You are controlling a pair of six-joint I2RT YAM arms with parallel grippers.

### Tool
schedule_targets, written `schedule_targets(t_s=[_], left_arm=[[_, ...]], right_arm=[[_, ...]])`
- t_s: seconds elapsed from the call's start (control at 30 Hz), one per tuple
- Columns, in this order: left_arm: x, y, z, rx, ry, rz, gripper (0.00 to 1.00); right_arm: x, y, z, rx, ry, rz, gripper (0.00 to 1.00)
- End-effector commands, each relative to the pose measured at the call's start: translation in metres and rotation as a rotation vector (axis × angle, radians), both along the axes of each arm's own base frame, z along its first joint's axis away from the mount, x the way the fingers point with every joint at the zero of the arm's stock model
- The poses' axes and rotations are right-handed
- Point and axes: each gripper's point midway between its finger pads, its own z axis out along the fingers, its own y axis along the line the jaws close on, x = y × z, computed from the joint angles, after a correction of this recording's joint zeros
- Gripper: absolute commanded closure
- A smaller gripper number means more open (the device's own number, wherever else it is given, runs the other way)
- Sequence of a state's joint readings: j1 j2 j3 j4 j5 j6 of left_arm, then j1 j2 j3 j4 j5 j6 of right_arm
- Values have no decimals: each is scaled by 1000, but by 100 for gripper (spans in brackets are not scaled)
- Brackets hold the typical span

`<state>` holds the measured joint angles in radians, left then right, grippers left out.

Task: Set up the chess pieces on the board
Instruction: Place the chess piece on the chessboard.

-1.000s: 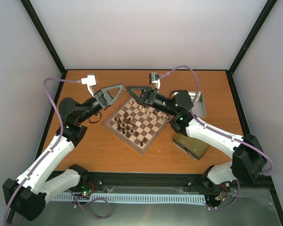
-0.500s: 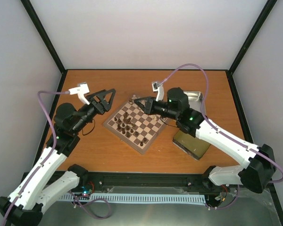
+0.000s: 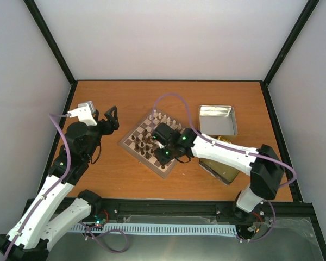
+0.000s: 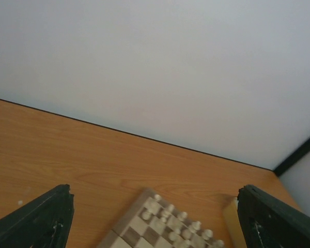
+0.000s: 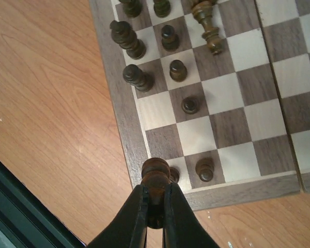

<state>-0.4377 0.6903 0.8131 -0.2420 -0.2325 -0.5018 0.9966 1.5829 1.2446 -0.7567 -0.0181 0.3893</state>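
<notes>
A rectangular orange-brown wood-grain tabletop (image 3: pixel 119 176) fills the middle of the overhead view, edged by a thin black border (image 3: pixel 168 81). 3 plain, matte, pale grey-white walls enclose it: a back wall (image 3: pixel 168 38), a left wall (image 3: pixel 16 81) and a right wall (image 3: pixel 309 81). 2 slim black frame posts, 1 on the left (image 3: pixel 49 41) and 1 on the right (image 3: pixel 290 41), rise from the table's far corners. A black metal rail (image 3: pixel 174 209) runs along the near edge, with a pale ribbed strip (image 3: pixel 168 229) just below it. The light is soft and even, casting only faint shadows on the wood.
</notes>
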Motion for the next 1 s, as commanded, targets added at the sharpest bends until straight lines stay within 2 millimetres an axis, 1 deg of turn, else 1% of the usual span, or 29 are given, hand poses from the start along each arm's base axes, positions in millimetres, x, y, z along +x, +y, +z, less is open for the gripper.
schedule_targets(t_s=[0.0,0.2,0.5,0.73,0.97], left_arm=[[-2,23,7,77,-18,116,12],[-5,33,5,94,-22,160,11],[-8,35,1,90,-22,170,8],[-8,34,-2,85,-18,163,7],[-7,34,-4,82,-14,162,6]], right_arm=[[0,8,-2,-93,-28,67,97],[3,21,-20,-176,-10,102,97],[5,37,-36,-243,-3,138,97],[3,36,-46,-278,19,144,97],[-7,33,-56,-315,56,174,97]])
